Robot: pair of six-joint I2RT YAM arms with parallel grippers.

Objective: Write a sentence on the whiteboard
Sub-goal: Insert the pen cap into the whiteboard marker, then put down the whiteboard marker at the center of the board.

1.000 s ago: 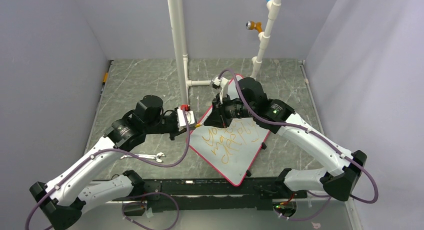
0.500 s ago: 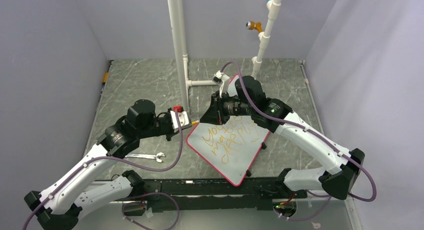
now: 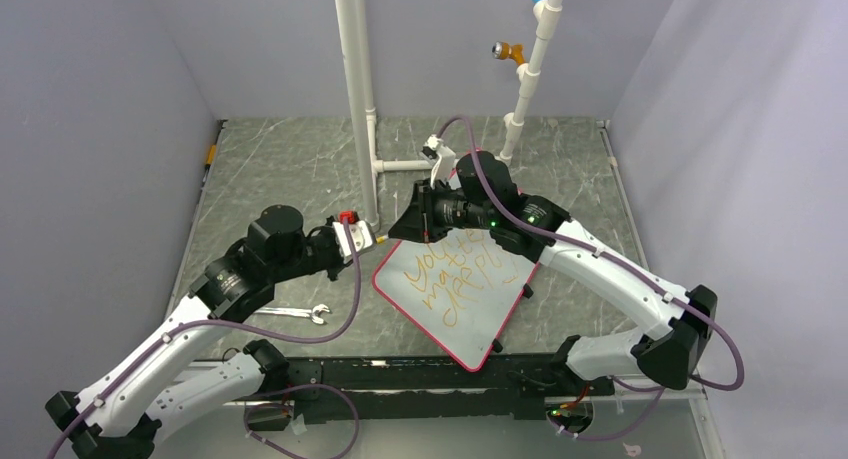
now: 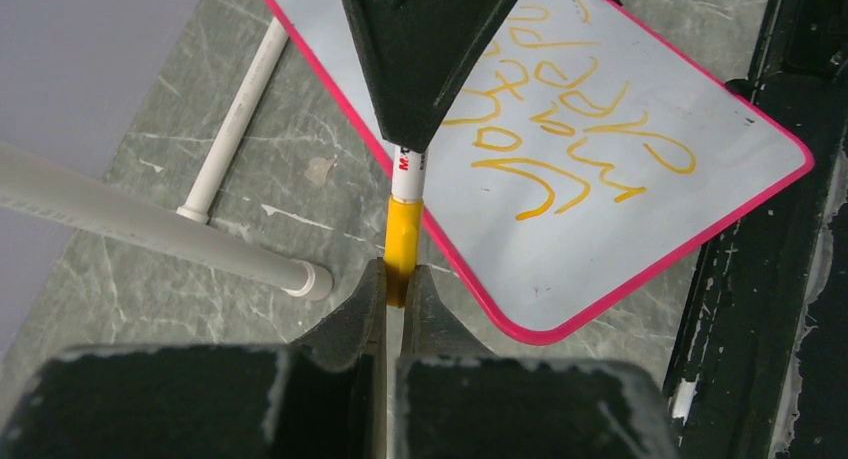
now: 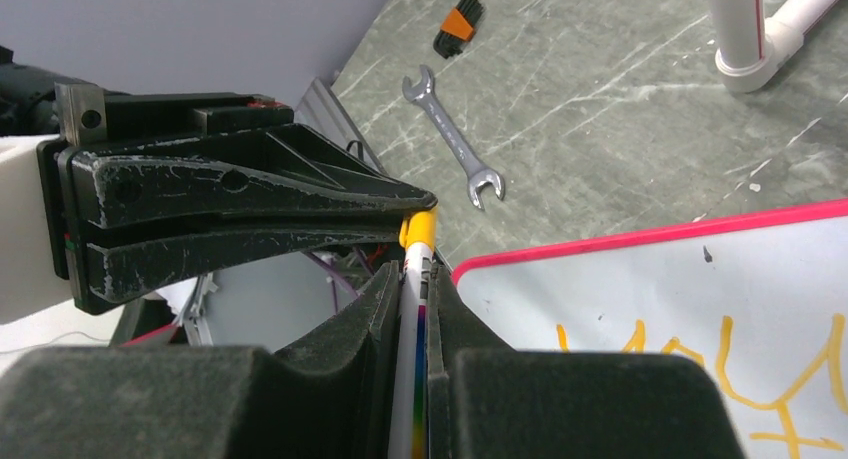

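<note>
The whiteboard (image 3: 437, 343), pale with a red rim, lies tilted on the table centre. The sentence (image 3: 455, 275) is orange-yellow lettering in slanted lines on it, also seen in the left wrist view (image 4: 560, 109). A white marker (image 5: 414, 364) with a yellow cap (image 4: 403, 234) hangs in the air over the board's left corner. My left gripper (image 4: 400, 281) is shut on the yellow cap. My right gripper (image 5: 417, 271) is shut on the marker's white body. The two grippers face each other tip to tip (image 3: 385, 235).
A steel wrench (image 3: 296, 313) lies on the table left of the board, under my left arm. A white pipe stand (image 3: 355, 89) rises just behind the grippers, and a second pipe (image 3: 530, 69) stands at the back right. A small orange-black object (image 5: 458, 24) lies at the table's left edge.
Both grippers have shifted left and slightly back together with the marker between them. The left arm has drawn back and the right arm has reached further left.
</note>
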